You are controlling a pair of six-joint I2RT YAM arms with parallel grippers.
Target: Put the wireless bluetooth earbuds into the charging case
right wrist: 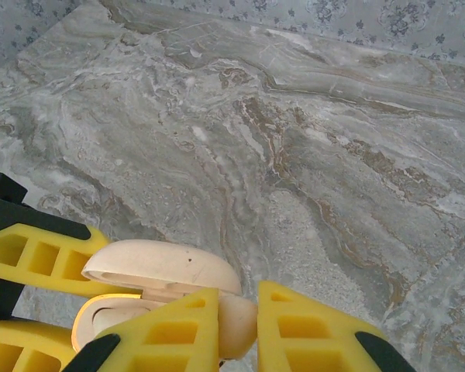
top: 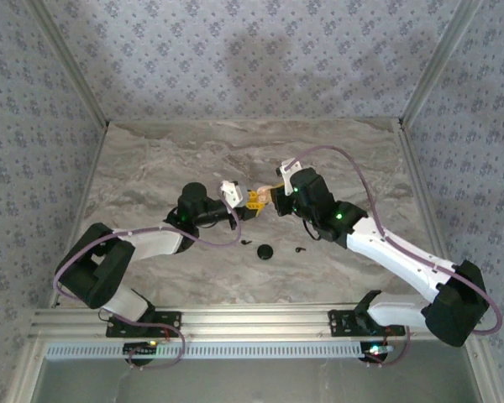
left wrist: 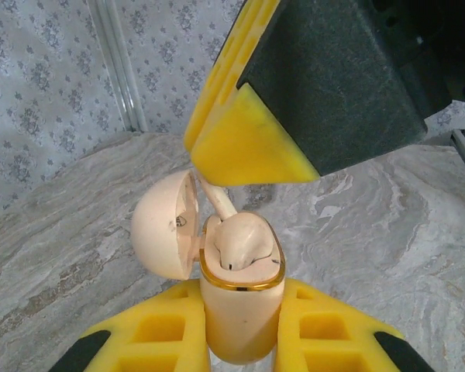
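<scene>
- Lying on the marble-patterned counter [top: 151, 159], nearer the arm bases than where the two hands met, were a round black puck [top: 265, 251], a tiny black earbud [top: 247, 243] just left of it and a second black earbud [top: 300, 248] to its right. All three lay apart from each other and from both hands.
- Patterned walls [top: 235, 59] closed the counter in on three sides.
- The left hand [left wrist: 244, 341] was clamped on the cream charging case [left wrist: 240, 306], one yellow finger against each side of its lower body.
- The case's long axis ran in line with those fingers, and its gold-rimmed mouth faced the right hand.
- Its lid [left wrist: 161, 225] stood swung open to the left in the left wrist view. In the right wrist view the lid lay across part of the mouth and hid most of the inside.
- A cream earbud [left wrist: 244, 240] sat at the mouth with its rounded head in the opening. A thin stem [left wrist: 217, 200] slanted up and away from the case.
- The right hand [right wrist: 236, 329] was closed nearly tight, with a rounded cream piece of that earbud between its fingers. One finger hung right over the case's mouth and covered the far end of the stem.
- Both black earbuds were too small to tell which way they pointed.
</scene>
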